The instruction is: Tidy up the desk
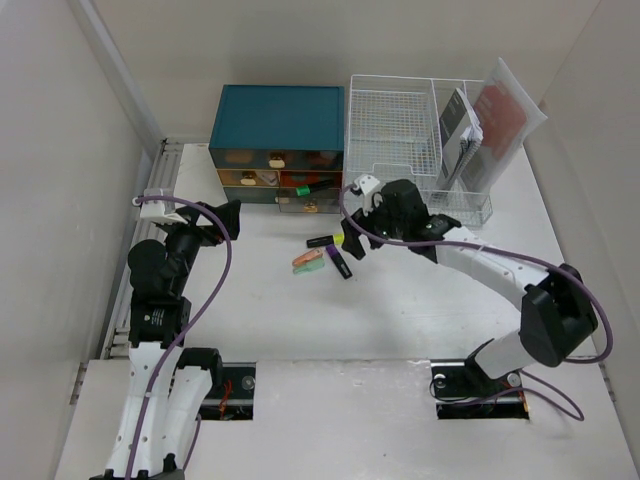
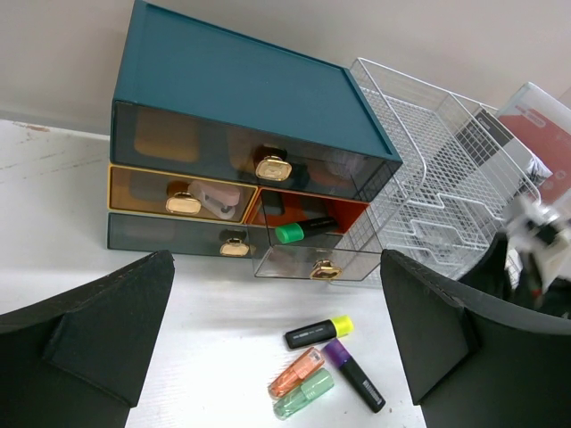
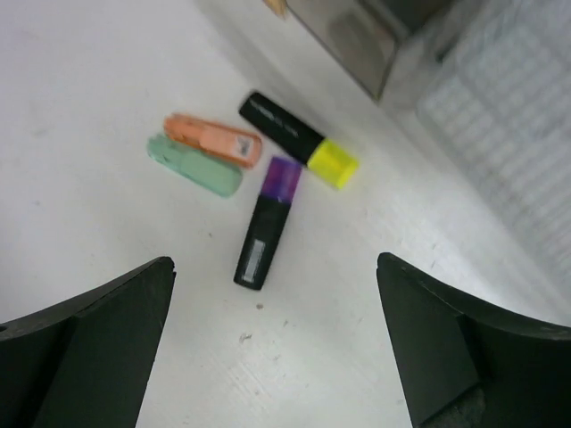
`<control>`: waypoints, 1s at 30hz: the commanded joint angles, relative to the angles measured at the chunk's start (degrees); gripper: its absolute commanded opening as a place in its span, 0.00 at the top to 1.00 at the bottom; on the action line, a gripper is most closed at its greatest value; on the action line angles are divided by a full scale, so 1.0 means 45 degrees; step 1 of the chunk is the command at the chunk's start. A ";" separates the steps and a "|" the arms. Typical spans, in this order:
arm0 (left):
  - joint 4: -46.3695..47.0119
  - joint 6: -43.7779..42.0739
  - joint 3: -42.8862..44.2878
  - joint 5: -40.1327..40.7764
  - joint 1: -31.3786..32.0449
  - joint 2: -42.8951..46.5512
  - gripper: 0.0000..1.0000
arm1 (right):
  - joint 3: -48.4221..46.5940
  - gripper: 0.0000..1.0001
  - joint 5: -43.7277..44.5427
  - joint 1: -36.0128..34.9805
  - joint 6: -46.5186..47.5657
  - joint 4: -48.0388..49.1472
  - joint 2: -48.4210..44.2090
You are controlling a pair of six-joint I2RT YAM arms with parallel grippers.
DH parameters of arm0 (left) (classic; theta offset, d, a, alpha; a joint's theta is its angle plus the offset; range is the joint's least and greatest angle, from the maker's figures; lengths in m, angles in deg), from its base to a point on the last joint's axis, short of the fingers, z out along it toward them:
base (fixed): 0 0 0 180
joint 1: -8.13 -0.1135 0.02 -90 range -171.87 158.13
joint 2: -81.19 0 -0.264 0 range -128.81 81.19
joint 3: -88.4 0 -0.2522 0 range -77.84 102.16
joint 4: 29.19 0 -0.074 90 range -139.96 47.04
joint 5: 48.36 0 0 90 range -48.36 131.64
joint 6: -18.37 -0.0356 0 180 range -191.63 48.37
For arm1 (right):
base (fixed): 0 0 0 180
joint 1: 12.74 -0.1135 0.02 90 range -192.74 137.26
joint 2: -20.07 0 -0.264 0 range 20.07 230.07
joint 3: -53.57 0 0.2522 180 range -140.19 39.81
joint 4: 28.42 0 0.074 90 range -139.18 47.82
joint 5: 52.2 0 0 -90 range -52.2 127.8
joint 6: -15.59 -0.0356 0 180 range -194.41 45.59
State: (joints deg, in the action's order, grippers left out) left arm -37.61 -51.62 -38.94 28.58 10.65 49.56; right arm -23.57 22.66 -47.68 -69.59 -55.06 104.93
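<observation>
White matte desk [image 1: 250, 310] spans the whole work area, with a teal drawer box [image 1: 280, 115] and a wire-mesh rack [image 1: 395, 120] standing side by side at its far edge. Four highlighters lie loose on the desk just in front of the box: a yellow-capped one [image 3: 299, 141], a purple-capped one [image 3: 268, 223], an orange one [image 3: 214, 141] and a green one [image 3: 194, 164], the last two touching along their length. A green-capped marker [image 2: 303, 230] lies in an orange compartment on the box's right side. Right gripper [image 3: 274, 267] hangs above the loose group, fingers spread wide, nothing between them. Left gripper [image 2: 277, 267], well to the left, faces the box, likewise spread and empty.
</observation>
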 commanded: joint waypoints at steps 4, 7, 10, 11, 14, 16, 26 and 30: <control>0.0785 -0.0033 0.0126 -0.0145 0.0044 0.0136 0.00 | 0.1950 0.02 0.3708 -0.0906 -0.2397 0.2156 -0.0908; 0.0785 -0.0033 0.0126 -0.0261 0.0044 0.0020 0.00 | 0.2071 0.09 0.4669 -0.1162 -0.2631 0.2473 -0.0266; 0.0785 -0.0033 0.0126 -0.0262 0.0044 0.0019 0.00 | 0.1526 0.11 0.4946 -0.1279 -0.2633 0.2473 0.0769; 0.0785 -0.0033 0.0126 -0.0262 0.0044 0.0019 0.00 | 0.1215 0.16 0.4946 -0.1279 -0.2633 0.2473 0.1042; 0.0785 -0.0033 0.0126 -0.0262 0.0044 0.0019 0.00 | 0.0939 0.20 0.4946 -0.1590 -0.2633 0.2473 0.1980; 0.0785 -0.0033 0.0126 -0.0262 0.0044 0.0019 0.00 | 0.0666 0.21 0.5179 -0.1785 -0.2633 0.2473 0.2508; 0.0785 -0.0033 0.0126 -0.0262 0.0044 0.0019 0.00 | 0.0196 0.27 0.5317 -0.2021 -0.2399 0.2473 0.3467; 0.0785 -0.0033 0.0126 -0.0262 0.0044 0.0019 0.00 | 0.0196 0.28 0.5434 -0.2411 -0.2399 0.2473 0.3701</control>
State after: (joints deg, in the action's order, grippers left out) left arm -37.59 -51.62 -38.94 28.29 10.65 49.45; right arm -20.51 45.89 -56.83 -80.25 -46.49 120.71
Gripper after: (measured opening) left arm 0.997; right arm 0.725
